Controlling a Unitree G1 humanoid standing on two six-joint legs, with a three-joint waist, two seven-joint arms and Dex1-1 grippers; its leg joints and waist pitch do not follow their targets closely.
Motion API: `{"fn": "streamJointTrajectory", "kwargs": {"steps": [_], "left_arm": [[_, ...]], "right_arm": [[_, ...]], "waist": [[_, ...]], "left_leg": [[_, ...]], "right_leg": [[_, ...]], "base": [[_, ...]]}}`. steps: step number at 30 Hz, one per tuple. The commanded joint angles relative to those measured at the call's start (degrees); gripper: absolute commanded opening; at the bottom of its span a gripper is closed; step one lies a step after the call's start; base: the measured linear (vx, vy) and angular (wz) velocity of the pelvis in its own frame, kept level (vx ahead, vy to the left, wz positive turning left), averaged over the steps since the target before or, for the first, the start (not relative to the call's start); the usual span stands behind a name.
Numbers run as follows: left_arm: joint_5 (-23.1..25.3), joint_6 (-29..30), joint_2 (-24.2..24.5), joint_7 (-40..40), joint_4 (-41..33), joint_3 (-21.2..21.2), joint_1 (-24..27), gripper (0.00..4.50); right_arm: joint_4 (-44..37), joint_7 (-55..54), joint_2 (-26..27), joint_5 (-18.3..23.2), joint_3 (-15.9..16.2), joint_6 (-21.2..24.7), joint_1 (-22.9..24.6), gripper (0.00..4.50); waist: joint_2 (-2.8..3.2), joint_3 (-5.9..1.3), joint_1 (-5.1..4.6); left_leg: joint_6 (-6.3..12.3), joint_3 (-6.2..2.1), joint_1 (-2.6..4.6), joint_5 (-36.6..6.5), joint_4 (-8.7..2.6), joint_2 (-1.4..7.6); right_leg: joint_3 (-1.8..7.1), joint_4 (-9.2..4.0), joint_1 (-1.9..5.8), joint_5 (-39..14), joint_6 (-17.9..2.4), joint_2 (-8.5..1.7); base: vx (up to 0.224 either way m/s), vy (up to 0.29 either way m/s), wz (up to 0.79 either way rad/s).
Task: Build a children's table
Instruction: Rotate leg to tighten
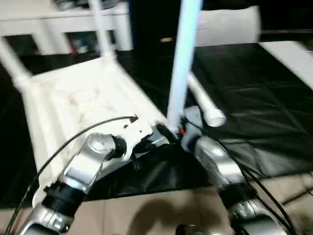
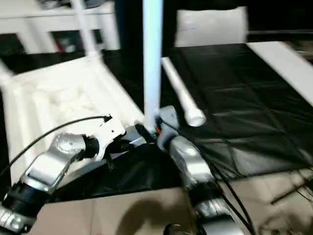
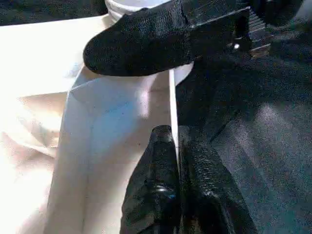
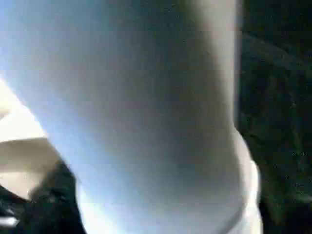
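Left jaws, seen from the wrist, pinch tabletop rim (image 3: 172, 97); right jaws by upright leg (image 1: 183, 58): unclear.

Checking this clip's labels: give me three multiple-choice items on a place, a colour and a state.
1. Where is the loose leg?
A. Lying on the mat, right of the upright leg
B. Lying across the tabletop
C. Held high by the left gripper

2. What colour is the mat under the tabletop?
A. Blue
B. Black
C. Red

3. How does the left gripper stand?
A. Wide open above the mat
B. Shut on the loose leg
C. Shut on the tabletop's thin rim

Answers:
1 A: the head views show it flat on the mat beside the upright leg.
2 B: the sheet around the white tabletop is black.
3 C: the left wrist view shows both fingers pinching the rim.
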Motion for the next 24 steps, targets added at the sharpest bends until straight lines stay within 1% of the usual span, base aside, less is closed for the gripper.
{"fn": "streamJointTrajectory", "kwargs": {"steps": [1, 2, 3, 4, 5, 6, 7, 8, 9, 11, 12, 13, 15, 16, 17, 20, 21, 22, 23, 24], "left_arm": [[0.8, -2.2, 1.4, -0.3, 1.2, 0.6, -1.6, 0.00], [0.7, -2.8, 1.8, -0.8, 1.9, 0.8, -1.9, 0.00], [0.6, -3.0, 2.0, -0.9, 2.1, 0.9, -2.0, 0.00], [0.6, -3.1, 2.1, -0.9, 2.2, 0.9, -2.0, 0.00], [0.5, -3.4, 2.3, -1.2, 2.4, 0.8, -2.1, 0.00], [0.5, -3.6, 2.4, -1.3, 2.5, 0.8, -2.2, 0.00], [0.4, -3.9, 2.6, -1.5, 2.8, 0.8, -2.2, 0.00], [0.2, -4.2, 2.8, -1.7, 3.1, 0.7, -2.3, 0.00], [0.2, -4.4, 2.9, -1.9, 3.2, 0.6, -2.3, 0.00], [0.0, -5.2, 3.2, -2.5, 3.8, 0.3, -2.4, 0.00], [0.0, -5.4, 3.2, -2.7, 4.0, 0.3, -2.5, 0.00], [0.0, -5.6, 3.2, -2.8, 4.3, 0.3, -2.6, 0.00], [0.0, -6.2, 3.4, -3.3, 4.8, 0.1, -2.8, 0.00], [0.0, -6.5, 3.4, -3.5, 5.0, 0.0, -2.9, 0.00], [-0.1, -6.9, 3.6, -3.9, 5.3, -0.1, -3.0, 0.00], [-0.4, -7.7, 4.0, -5.2, 5.6, -0.5, -3.2, 0.00], [-0.9, -10.1, 4.9, -7.9, 6.1, -1.2, -3.2, 0.00], [-0.9, -10.1, 4.9, -7.9, 6.1, -1.2, -3.2, 0.00], [-1.3, -11.0, 5.3, -9.4, 6.2, -1.6, -3.2, 0.00], [-1.5, -12.2, 5.7, -10.7, 6.6, -2.0, -3.1, 0.00]], "right_arm": [[-0.7, 2.4, -1.0, -0.4, 1.1, 2.1, 3.1, 4.25], [-3.0, 4.0, -2.0, 0.2, 1.3, 2.2, 4.9, 4.25], [-3.7, 4.4, -2.3, 0.4, 1.3, 2.3, 5.3, 4.41], [-4.1, 4.7, -2.4, 0.5, 1.3, 2.3, 5.6, 4.41], [-5.3, 4.9, -2.9, 0.8, 1.2, 3.1, 6.3, 4.41], [-6.0, 5.1, -3.3, 1.0, 1.2, 3.6, 6.7, 4.41], [-7.4, 5.7, -4.0, 1.1, 1.4, 4.4, 7.4, 4.41], [-8.8, 6.5, -4.8, 1.3, 1.7, 5.0, 8.2, 4.41], [-9.7, 7.1, -5.3, 1.5, 1.8, 5.1, 8.7, 4.41], [-13.2, 8.8, -7.0, 2.1, 1.7, 5.8, 10.3, 4.41], [-14.1, 9.3, -7.4, 2.5, 1.7, 6.2, 10.7, 4.41], [-14.9, 9.8, -7.8, 2.9, 1.6, 6.5, 11.0, 4.41], [-15.9, 10.4, -8.6, 2.8, 1.4, 6.3, 11.3, 4.41], [-16.4, 10.6, -8.9, 2.9, 1.4, 6.3, 11.5, 4.41], [-17.0, 10.9, -9.3, 3.0, 1.4, 6.4, 11.7, 4.41], [-18.5, 11.8, -10.4, 3.3, 1.4, 6.7, 12.1, 4.41], [-20.7, 13.2, -12.1, 3.9, 0.8, 6.9, 12.6, 4.41], [-20.7, 13.2, -12.1, 3.9, 0.8, 6.9, 12.6, 4.41], [-21.6, 14.3, -13.0, 4.3, 0.5, 7.0, 12.7, 4.41], [-22.3, 15.3, -13.8, 4.8, 0.2, 7.2, 12.7, 4.41]], "waist": [[0.16, -4.18, 0.67], [0.13, -4.09, 1.53], [0.19, -4.13, 1.82], [0.29, -4.19, 2.21], [0.25, -4.11, 2.41], [0.55, -3.90, 2.42], [0.67, -3.90, 2.46], [0.51, -3.86, 2.51], [0.63, -3.78, 2.57], [0.51, -3.80, 2.62], [0.29, -3.73, 2.62], [0.24, -3.72, 2.60], [-0.19, -3.80, 2.62], [0.00, -3.86, 2.64], [-0.09, -3.87, 2.66], [-0.07, -4.05, 2.81], [-0.14, -4.18, 3.11], [-0.09, -4.14, 3.20], [-0.23, -4.18, 3.25], [-0.13, -4.19, 3.62]], "left_leg": [[5.33, 1.07, -0.81, -7.6, -3.20, 0.68], [5.55, 1.34, -0.53, -7.7, -3.11, 0.63], [5.64, 1.37, -0.48, -7.8, -3.10, 0.62], [5.51, 1.35, -0.28, -7.9, -3.16, 0.82], [5.32, 1.34, -0.29, -8.2, -3.26, 0.84], [4.63, 1.37, -0.16, -9.7, -3.39, 0.84], [4.33, 1.35, -0.10, -10.6, -3.44, 0.81], [3.88, 1.34, -0.06, -11.9, -3.49, 0.77], [3.55, 1.31, -0.11, -12.5, -3.54, 0.73], [3.24, 1.28, 0.00, -13.7, -3.58, 0.77], [3.30, 1.32, 0.04, -14.0, -3.56, 0.68], [3.35, 1.35, -0.02, -14.1, -3.51, 0.58], [3.50, 1.36, -0.08, -13.4, -3.43, 0.58], [3.65, 1.36, -0.06, -13.0, -3.37, 0.57], [3.75, 1.36, -0.08, -12.7, -3.36, 0.60], [4.19, 1.37, -0.09, -10.6, -3.22, 0.68], [4.74, 1.42, 0.02, -9.7, -3.08, 0.69], [4.91, 1.37, -0.12, -9.3, -3.10, 0.71], [5.00, 1.46, -0.05, -9.0, -3.06, 0.72], [5.28, 1.53, 0.10, -8.7, -3.03, 0.76]], "right_leg": [[3.52, -2.39, 4.16, -9.7, -11.3, -3.13], [3.62, -2.38, 4.22, -10.0, -11.5, -3.15], [3.60, -2.45, 4.34, -10.5, -11.2, -3.14], [3.63, -2.38, 4.24, -11.1, -11.0, -3.11], [3.60, -2.42, 4.23, -11.6, -11.0, -3.05], [3.55, -2.74, 4.15, -13.2, -10.4, -2.88], [3.54, -2.80, 4.20, -14.2, -10.1, -2.91], [3.51, -3.02, 4.23, -16.0, -9.4, -2.85], [3.49, -3.26, 4.25, -17.5, -8.5, -2.84], [3.45, -3.42, 4.20, -19.3, -7.9, -2.86], [3.45, -3.54, 4.14, -20.5, -7.7, -2.84], [3.44, -3.67, 4.18, -21.2, -7.4, -2.84], [3.41, -3.73, 4.18, -21.9, -7.0, -2.92], [3.38, -3.66, 4.12, -21.8, -7.0, -2.93], [3.38, -3.67, 4.13, -21.6, -7.1, -2.93], [3.45, -3.31, 4.16, -19.1, -7.6, -2.88], [3.52, -3.13, 4.20, -17.5, -8.0, -2.85], [3.51, -3.00, 4.26, -16.9, -8.1, -2.81], [3.56, -2.96, 4.22, -16.4, -8.2, -2.76], [3.62, -2.82, 4.17, -15.6, -8.8, -2.77]], "base": [[0.000, 0.000, 0.00], [0.000, 0.000, 0.00], [0.000, 0.000, 0.00], [0.000, 0.000, 0.00], [0.000, 0.000, 0.00], [0.000, 0.000, 0.00], [0.000, 0.000, 0.00], [0.000, 0.000, 0.00], [0.000, 0.000, 0.00], [0.000, 0.000, 0.00], [0.000, 0.000, 0.00], [0.000, 0.000, 0.00], [0.000, 0.000, 0.00], [0.000, 0.000, 0.00], [0.000, 0.000, 0.00], [0.000, 0.000, 0.00], [0.000, 0.000, 0.00], [0.000, 0.000, 0.00], [0.000, 0.000, 0.00], [0.000, 0.000, 0.00]]}}
